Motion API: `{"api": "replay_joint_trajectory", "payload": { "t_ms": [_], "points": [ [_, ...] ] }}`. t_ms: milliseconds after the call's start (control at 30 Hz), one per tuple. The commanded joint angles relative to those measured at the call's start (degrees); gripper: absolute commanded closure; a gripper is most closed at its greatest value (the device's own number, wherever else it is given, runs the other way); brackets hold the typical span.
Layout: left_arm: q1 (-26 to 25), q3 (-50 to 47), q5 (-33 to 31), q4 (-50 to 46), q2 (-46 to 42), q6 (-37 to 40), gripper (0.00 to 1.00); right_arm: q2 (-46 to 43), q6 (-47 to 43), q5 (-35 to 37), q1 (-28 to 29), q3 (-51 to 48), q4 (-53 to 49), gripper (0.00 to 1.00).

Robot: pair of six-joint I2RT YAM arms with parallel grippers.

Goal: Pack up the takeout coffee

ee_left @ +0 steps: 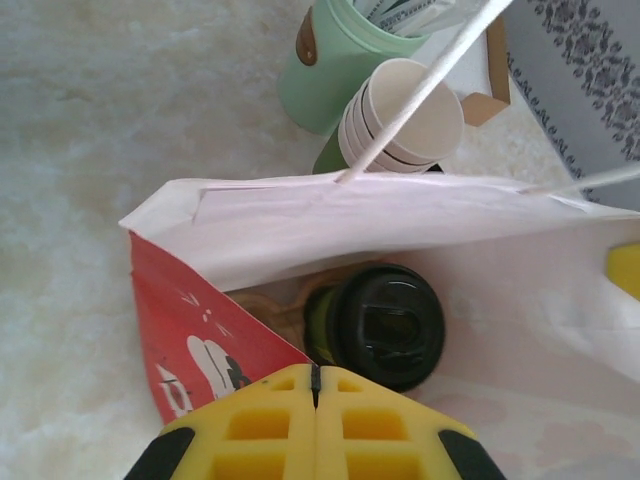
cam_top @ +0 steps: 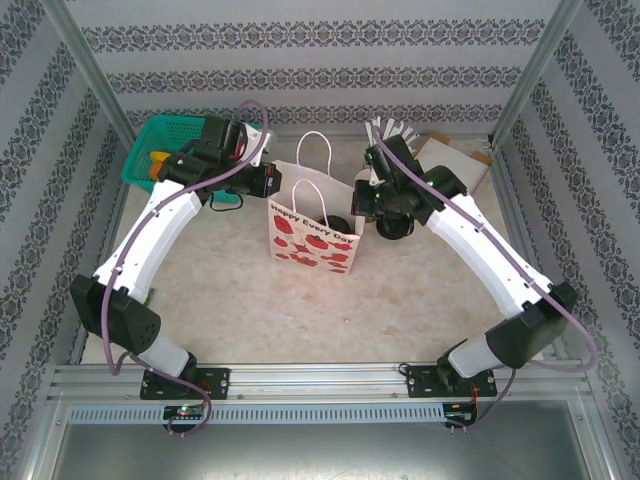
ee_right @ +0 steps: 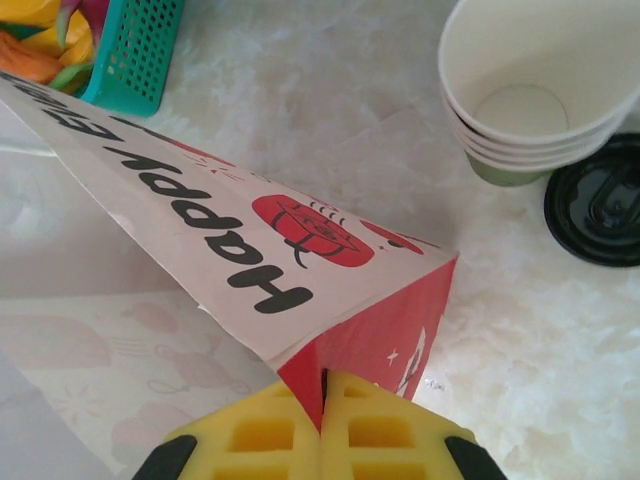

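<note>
Left wrist view has the left gripper shut, pinching the bag by its rim. The coffee stands inside the bag, just past the fingertips at two o'clock. The right gripper is clamped on the opposite rim. Packing looks nearly done to me; closing the bag may remain.

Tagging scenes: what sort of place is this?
Probably a lab robot cell staged as a café counter: aluminium frame, wallpaper backdrop, plus bag, stacked cups and lidded coffee.
</note>
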Motion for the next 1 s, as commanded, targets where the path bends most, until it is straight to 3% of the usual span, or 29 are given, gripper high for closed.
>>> {"api": "replay_joint_trajectory", "payload": {
  "t_ms": [0, 200, 367, 633, 800, 967],
  "points": [
    [-1.16, -1.5, -0.69, 0.59, -3.93, -7.4, 1.0, 3.37, -8.66, -5.53, -1.3, 5.3, -2.84, 1.0],
    [-1.26, -5.15, -4.04, -0.72, -7.67, -13.79, 1.0, 11.09, -13.82, -7.28, -3.75, 15.56, -8.35, 1.0],
    [-1.26, -6.59, -9.11, -2.5, -7.51, -14.81, 1.0, 16.52, -11.52, -5.64, -5.01, 22.81, -13.43, 0.99],
    [-1.01, -3.09, -12.56, -5.71, -1.93, -14.37, 1.0, 19.45, -9.94, -0.96, -4.96, 23.19, -17.04, 0.92],
    [-1.01, -2.4, -12.62, -6.07, -1.48, -15.09, 0.92, 19.08, -9.8, -0.12, -5.01, 22.03, -14.97, 0.78],
    [-0.99, -2.48, -13.52, -5.6, -3.25, -15.67, 0.77, 18.24, -10.38, -0.47, -5.31, 23.03, -12.55, 0.53]
  ]
}}
